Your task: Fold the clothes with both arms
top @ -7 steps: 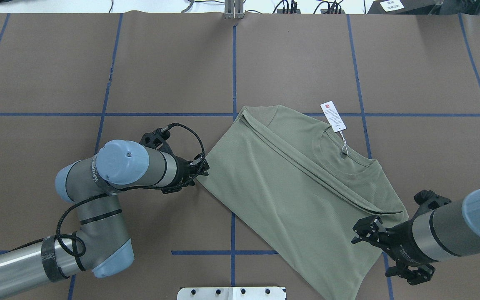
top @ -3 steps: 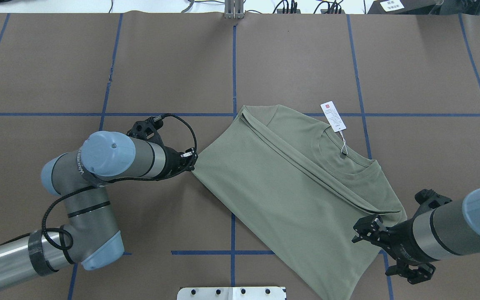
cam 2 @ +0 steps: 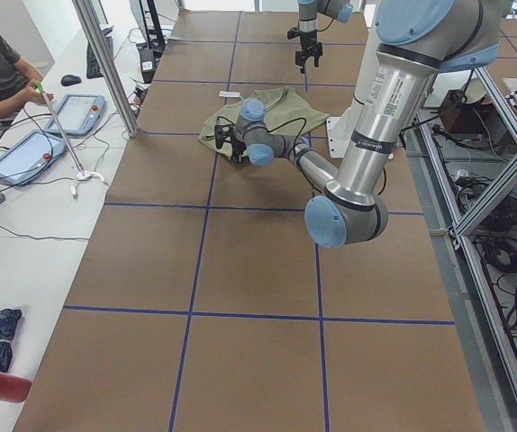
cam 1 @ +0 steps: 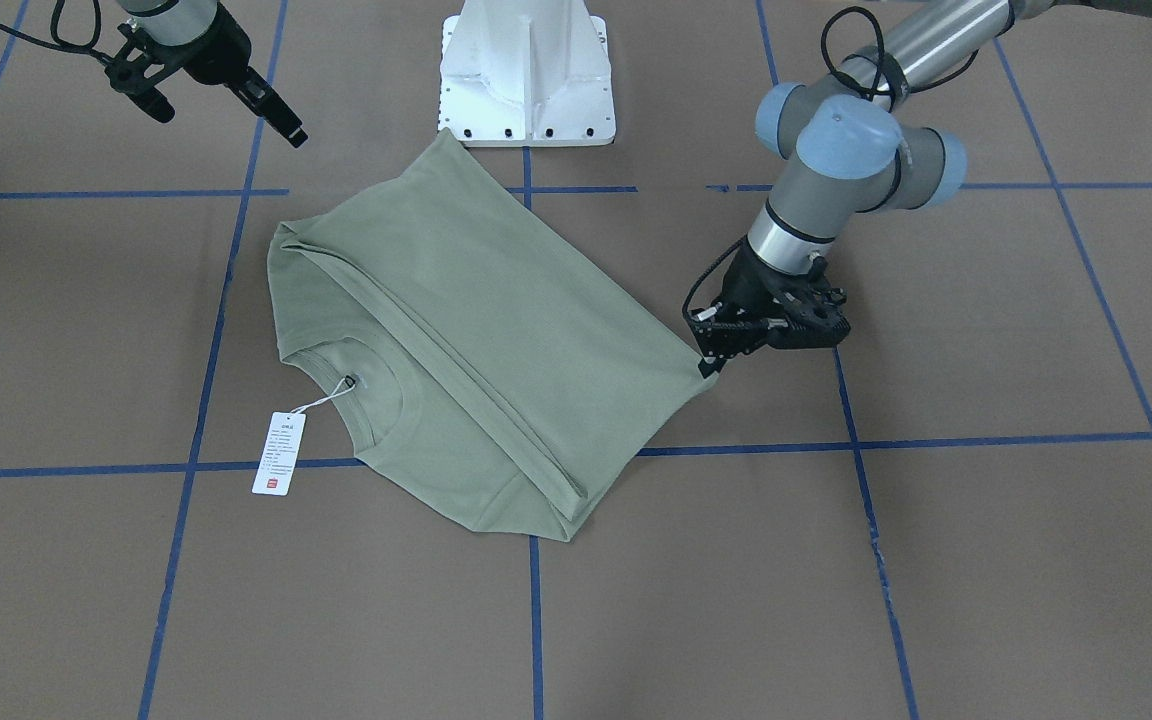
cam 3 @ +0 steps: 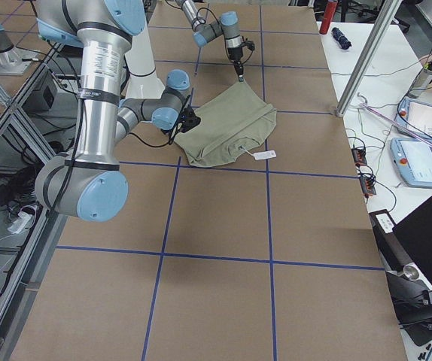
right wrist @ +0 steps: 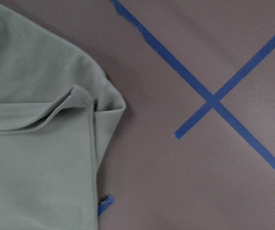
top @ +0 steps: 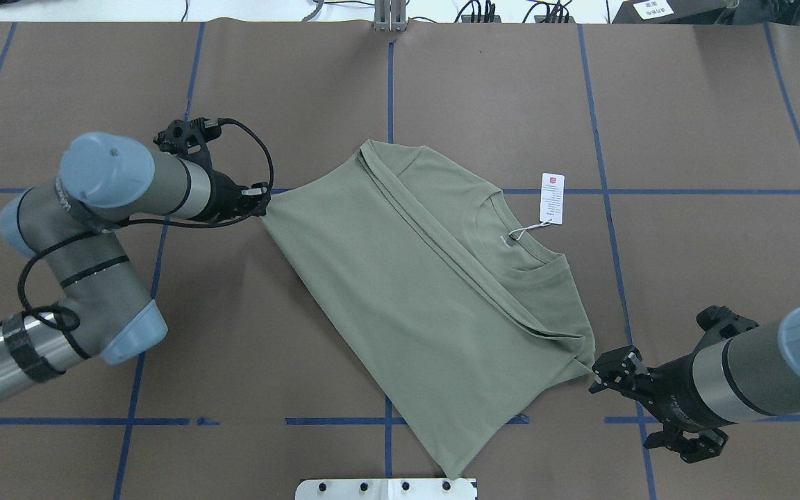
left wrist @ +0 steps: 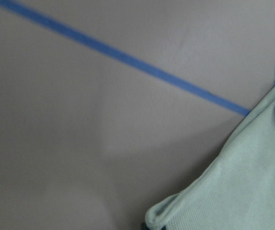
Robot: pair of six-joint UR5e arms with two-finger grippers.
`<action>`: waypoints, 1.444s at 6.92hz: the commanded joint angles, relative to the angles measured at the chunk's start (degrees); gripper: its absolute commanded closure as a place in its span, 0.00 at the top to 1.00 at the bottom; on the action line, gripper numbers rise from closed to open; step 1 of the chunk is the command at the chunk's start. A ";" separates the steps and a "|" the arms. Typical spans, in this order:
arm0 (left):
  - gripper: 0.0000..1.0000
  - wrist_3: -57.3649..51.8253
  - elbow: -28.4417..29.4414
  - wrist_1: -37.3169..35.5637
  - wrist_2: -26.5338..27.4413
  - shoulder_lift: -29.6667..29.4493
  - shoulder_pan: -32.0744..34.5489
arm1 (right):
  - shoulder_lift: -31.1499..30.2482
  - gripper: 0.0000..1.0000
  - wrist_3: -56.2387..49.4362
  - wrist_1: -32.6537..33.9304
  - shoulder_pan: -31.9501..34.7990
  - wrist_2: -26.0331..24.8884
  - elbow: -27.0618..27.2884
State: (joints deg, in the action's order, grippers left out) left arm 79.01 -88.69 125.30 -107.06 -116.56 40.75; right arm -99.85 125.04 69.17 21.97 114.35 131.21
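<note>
Front-facing view: the left gripper (cam 1: 709,360) pinches the 3 o'clock corner of the sage-green shirt (cam 1: 476,320), which lies folded on the brown table (cam 1: 986,560). The right gripper (cam 1: 281,125) hangs apart at 11 o'clock, wide open. Overhead view: since a moment ago, the left gripper has dragged the shirt toward 10 o'clock, the hang tag (top: 552,198) has swung round, and the shoulder corner now sits just beside the right gripper.

One shirt (top: 407,292), one tag (top: 553,198), two arms (top: 87,271) (top: 740,378).
</note>
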 commanded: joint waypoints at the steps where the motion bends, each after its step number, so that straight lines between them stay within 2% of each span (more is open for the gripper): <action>1: 0.00 -3.07 21.09 6.33 -1.66 -15.11 7.48 | 0.53 1.00 -1.11 0.00 1.66 0.00 -0.07; 2: 0.00 -2.81 30.16 8.37 -1.57 -21.98 8.20 | 1.92 1.00 -1.12 0.00 2.54 0.00 -0.42; 4: 0.00 -2.54 46.33 19.14 -0.44 -28.78 8.29 | 6.40 1.00 -1.12 0.00 3.51 -0.09 -3.13; 5: 0.00 -2.28 48.07 21.02 0.62 -28.99 8.29 | 8.42 1.00 -1.20 0.00 3.69 -0.52 -4.63; 6: 0.31 -1.06 48.00 21.04 0.63 -29.34 8.29 | 10.44 1.00 -1.38 0.00 4.13 -0.79 -6.04; 7: 0.58 0.34 46.17 20.78 0.37 -28.90 8.20 | 12.90 1.00 -3.21 0.00 4.91 -1.66 -7.79; 8: 0.58 2.27 37.45 19.47 -1.20 -24.81 8.20 | 13.88 1.00 -6.19 0.00 4.92 -6.28 -8.33; 10: 0.60 2.64 19.87 13.60 -9.44 -15.24 8.47 | 23.85 1.00 -10.61 0.08 4.83 -8.17 -16.02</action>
State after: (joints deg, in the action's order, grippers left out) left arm 81.21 -58.22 142.04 -111.98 -137.55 49.06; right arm -82.20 116.50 69.22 26.83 107.55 119.96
